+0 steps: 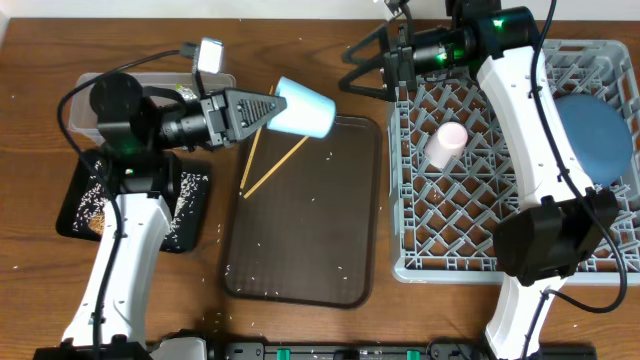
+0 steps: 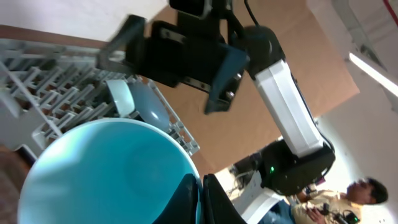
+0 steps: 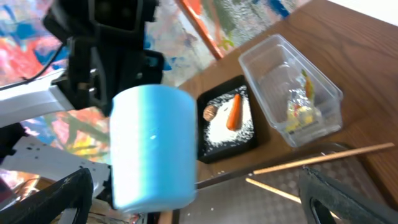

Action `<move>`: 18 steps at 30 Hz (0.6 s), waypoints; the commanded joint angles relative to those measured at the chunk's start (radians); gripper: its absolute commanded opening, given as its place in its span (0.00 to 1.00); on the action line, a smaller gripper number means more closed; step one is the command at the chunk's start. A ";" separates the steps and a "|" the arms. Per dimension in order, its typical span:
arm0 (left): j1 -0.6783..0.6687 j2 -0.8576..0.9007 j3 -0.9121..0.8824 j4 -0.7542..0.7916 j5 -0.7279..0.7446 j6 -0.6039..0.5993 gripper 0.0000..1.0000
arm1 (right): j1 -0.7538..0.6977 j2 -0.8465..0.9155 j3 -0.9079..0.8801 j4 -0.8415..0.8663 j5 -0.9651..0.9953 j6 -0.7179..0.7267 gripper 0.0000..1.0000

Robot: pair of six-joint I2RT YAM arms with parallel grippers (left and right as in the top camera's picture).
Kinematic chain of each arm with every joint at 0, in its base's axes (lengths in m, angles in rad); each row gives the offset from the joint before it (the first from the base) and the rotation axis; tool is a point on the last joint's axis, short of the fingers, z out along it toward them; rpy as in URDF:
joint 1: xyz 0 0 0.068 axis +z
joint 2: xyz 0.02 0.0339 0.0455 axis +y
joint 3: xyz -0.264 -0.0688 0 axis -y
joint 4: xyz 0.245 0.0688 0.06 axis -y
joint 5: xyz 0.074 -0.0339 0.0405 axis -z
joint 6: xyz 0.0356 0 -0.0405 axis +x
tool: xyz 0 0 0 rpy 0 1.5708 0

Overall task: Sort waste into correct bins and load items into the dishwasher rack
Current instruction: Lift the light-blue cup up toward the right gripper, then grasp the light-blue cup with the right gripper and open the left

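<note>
- The left tool (image 1: 268, 108) is clamped narrow on the rim of the small light blue cup (image 1: 305, 108). It holds the cup on its side in the air, over the middle of the far edge of the large dark brown serving tray (image 1: 330, 240).
- The right tool (image 1: 350, 68) stands wide, with nothing between its fingers. It is level with the cup and just beside its base, pointing at it, but apart from it.
- In the right wrist view the cup's closed base faces the camera, between the two spread fingers (image 3: 74, 193).
- The pair of thin wooden chopsticks (image 1: 272, 165) lies in a V on the brown tray, below the raised cup, among loose white rice grains.
- The shallow black rectangular tray (image 3: 214, 152) on the desk (image 1: 30, 120) holds the orange carrot (image 3: 233, 112), the small brown food lump (image 3: 209, 112) and a bed of white rice (image 3: 224, 130).
- The clear plastic rectangular tub (image 3: 323, 81) beside it holds the crinkled yellow-green and silver wrapper (image 3: 298, 112).
- The large square grey plastic crate (image 1: 470, 215) with lattice walls holds the small pink cup (image 1: 447, 140) on its side, and the large dark blue round plate (image 1: 595, 135) at its right edge.
</note>
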 commanded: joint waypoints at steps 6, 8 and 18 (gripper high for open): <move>0.029 0.000 0.012 0.010 -0.029 -0.025 0.06 | 0.086 -0.008 -0.007 -0.014 -0.060 -0.077 0.96; 0.029 0.000 0.012 0.010 -0.031 -0.025 0.06 | 0.105 -0.008 -0.007 -0.008 -0.027 -0.078 0.96; 0.029 0.000 0.012 0.087 -0.034 -0.089 0.06 | 0.157 -0.008 -0.007 0.005 0.081 -0.078 0.95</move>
